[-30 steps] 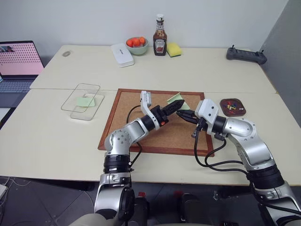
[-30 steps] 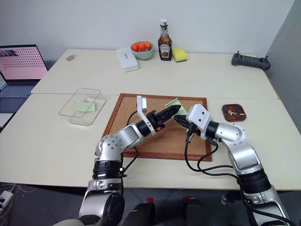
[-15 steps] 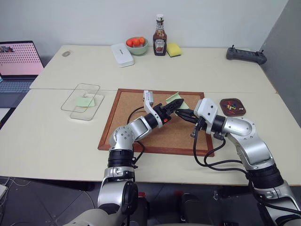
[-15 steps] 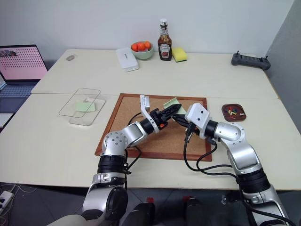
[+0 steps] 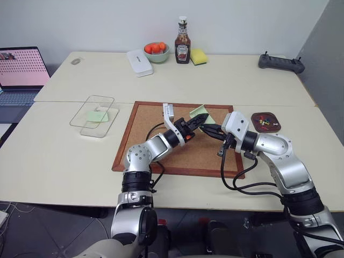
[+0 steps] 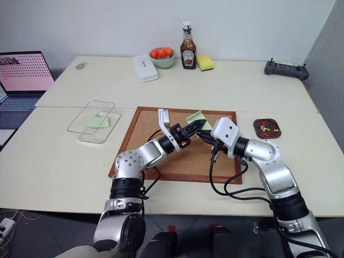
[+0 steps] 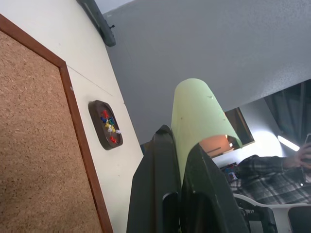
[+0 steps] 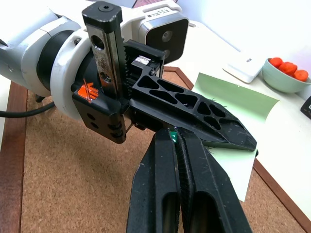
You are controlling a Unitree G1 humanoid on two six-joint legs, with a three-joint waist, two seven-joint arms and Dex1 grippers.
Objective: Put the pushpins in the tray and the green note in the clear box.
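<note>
**Note pinched over the corkboard, box still waiting**

The left gripper point(image 5: 200, 116) is clamped on the green note point(image 7: 197, 116), held above the corkboard point(image 5: 150, 129). The right gripper point(image 8: 176, 145) is closed on what looks like a pushpin point(image 8: 172, 135). Coloured pins already lie in the tray point(image 5: 265, 121), far right. The clear box point(image 5: 95, 115), far left, already holds one green slip; this note isn't in it yet.

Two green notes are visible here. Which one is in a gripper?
The green note held up over the corkboard: the left gripper is shut on its edge. The other green note lies flat in the clear box, far from both grippers.
</note>
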